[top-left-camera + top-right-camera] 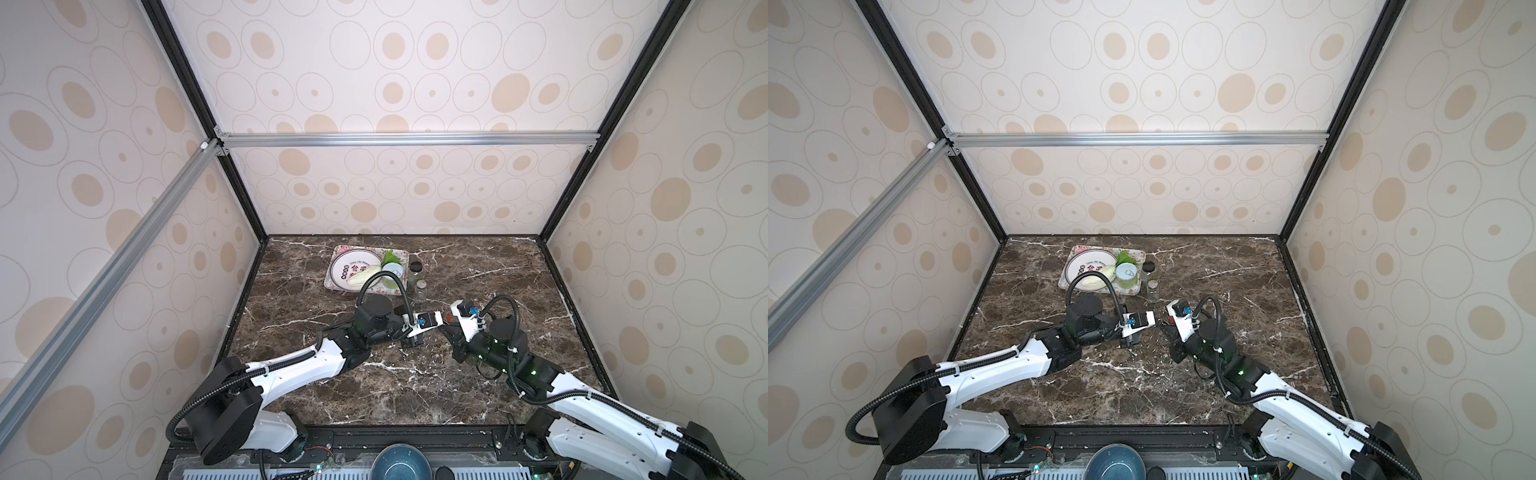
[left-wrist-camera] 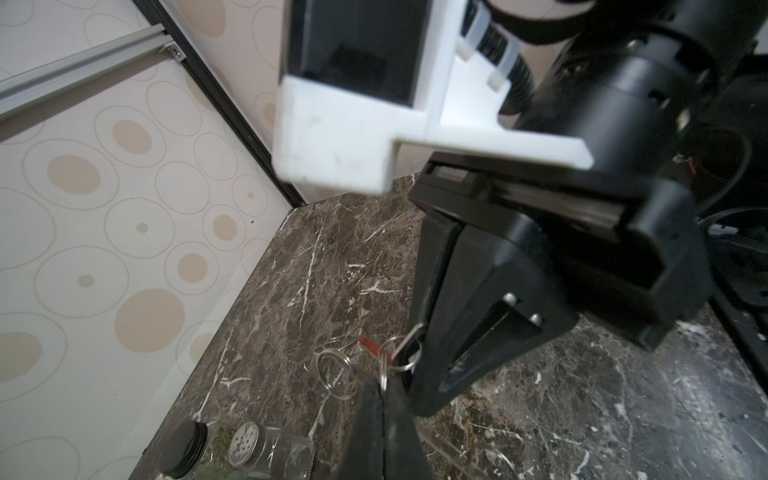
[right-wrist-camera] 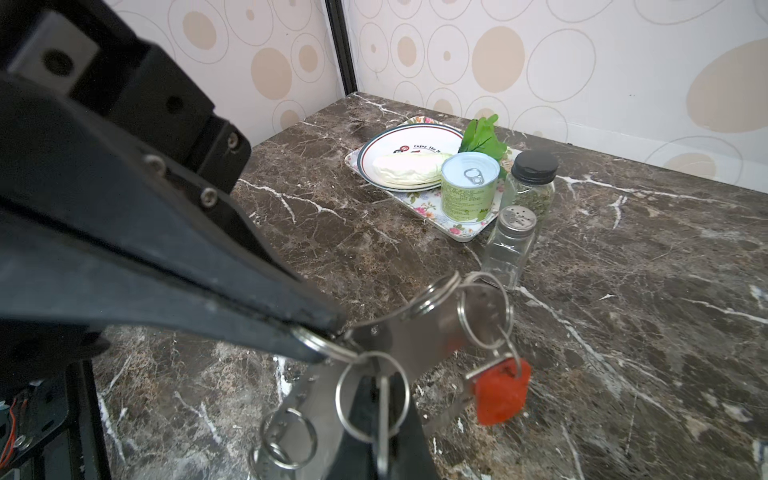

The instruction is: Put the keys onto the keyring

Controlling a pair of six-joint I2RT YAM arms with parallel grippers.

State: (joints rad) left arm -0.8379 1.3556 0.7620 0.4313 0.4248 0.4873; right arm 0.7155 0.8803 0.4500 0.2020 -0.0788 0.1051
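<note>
The keyring is a bunch of silver split rings on a flat grey metal piece, held up over the table's middle between both grippers. A red-orange key dangles from one of its rings and shows small in the left wrist view as the key. My left gripper is shut on one split ring. Coming in from the opposite side, my right gripper is shut on another thin ring. In both top views the two grippers meet tip to tip beside the red key.
At the back stands a floral tray with a white plate, a pale cabbage piece, a green can and a leaf. A black-lidded herb jar and a clear shaker stand beside it. A blue bowl sits below the front edge.
</note>
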